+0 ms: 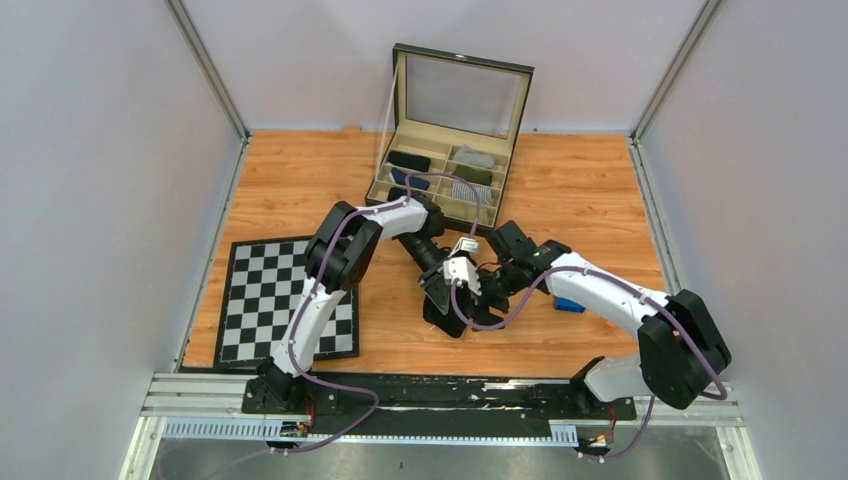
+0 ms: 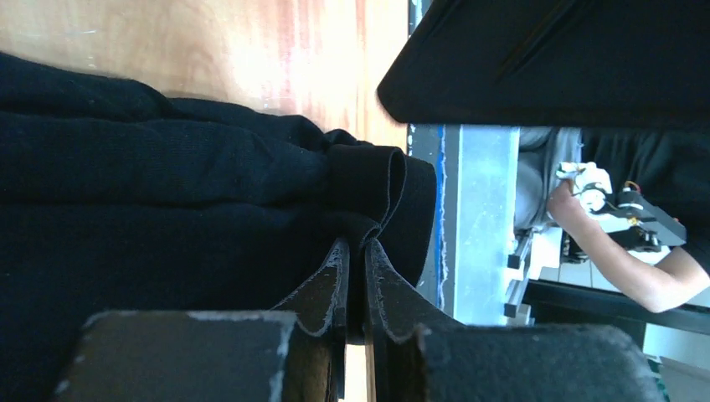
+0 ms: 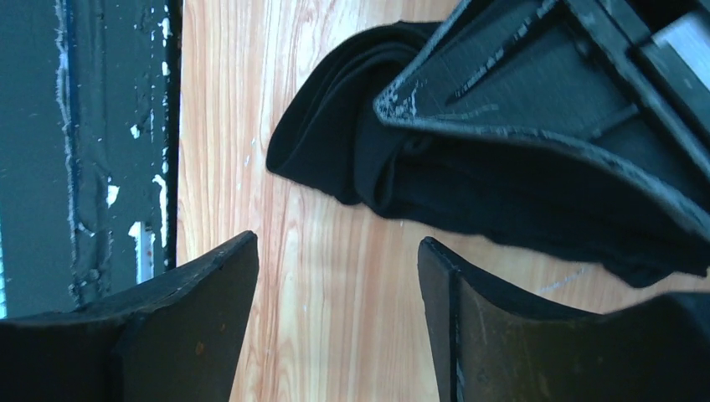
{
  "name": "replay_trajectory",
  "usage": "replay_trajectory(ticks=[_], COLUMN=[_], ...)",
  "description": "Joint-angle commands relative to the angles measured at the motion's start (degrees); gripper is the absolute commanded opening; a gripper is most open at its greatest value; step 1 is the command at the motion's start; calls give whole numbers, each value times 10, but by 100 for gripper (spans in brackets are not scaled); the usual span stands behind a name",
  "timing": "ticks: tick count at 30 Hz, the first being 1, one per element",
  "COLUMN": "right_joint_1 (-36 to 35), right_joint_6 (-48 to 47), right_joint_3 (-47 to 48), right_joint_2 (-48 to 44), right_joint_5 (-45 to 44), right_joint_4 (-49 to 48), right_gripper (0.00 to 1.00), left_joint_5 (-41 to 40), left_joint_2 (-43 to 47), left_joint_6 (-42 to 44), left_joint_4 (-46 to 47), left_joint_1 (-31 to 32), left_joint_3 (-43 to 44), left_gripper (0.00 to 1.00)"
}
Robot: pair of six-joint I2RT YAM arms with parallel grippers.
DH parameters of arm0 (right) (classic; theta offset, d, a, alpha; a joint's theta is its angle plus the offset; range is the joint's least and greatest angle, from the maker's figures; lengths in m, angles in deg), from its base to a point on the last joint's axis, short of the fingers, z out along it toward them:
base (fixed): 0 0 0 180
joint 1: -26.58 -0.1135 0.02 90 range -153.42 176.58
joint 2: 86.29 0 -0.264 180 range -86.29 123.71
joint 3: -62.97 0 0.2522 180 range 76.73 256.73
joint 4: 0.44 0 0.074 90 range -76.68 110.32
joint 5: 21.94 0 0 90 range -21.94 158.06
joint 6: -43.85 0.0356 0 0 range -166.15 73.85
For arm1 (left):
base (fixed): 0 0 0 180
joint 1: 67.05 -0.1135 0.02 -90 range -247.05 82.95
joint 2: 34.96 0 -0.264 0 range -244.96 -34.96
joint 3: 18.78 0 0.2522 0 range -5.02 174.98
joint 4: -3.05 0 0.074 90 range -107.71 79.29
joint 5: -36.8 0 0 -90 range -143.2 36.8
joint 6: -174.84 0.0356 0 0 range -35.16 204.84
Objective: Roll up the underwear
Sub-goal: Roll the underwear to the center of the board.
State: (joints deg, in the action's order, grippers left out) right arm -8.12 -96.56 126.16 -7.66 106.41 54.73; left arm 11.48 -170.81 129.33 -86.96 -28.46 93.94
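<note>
The black underwear lies bunched on the wooden table near the front edge. My left gripper is shut on a fold of it; in the left wrist view the jaws pinch the thick rolled edge of the cloth. My right gripper is just right of it, open and empty. In the right wrist view its fingers hover over bare wood, with the underwear just beyond them, held under the left gripper's finger.
An open organizer box with rolled items stands behind the arms. A chessboard mat lies at the left. A small blue object sits beside the right arm. The table's black front rail is close by.
</note>
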Motion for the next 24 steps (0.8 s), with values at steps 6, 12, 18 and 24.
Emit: replay_trajectory(ticks=[6,12,18,24], right_joint_1=[-118,-141,-154,-180], right_joint_6=[105,129,132,142], right_joint_3=[-45,-40,-31,-41], right_joint_2=[7,28,34,32], right_joint_5=[-145,-141,-80,-120], right_joint_4=[-177,-178,-147,-168], right_gripper=[76,82,88,89], left_joint_5=[54,51,30,28], left_joint_2=[-9,-16,1,-4], left_joint_6=[45,23,-63,-76], left_joint_4=[-47,-30,66,74], left_joint_1=[-3,-3,-2,-4], left_joint_3=[5,7,-24,-25], left_gripper=[5,5,4,4])
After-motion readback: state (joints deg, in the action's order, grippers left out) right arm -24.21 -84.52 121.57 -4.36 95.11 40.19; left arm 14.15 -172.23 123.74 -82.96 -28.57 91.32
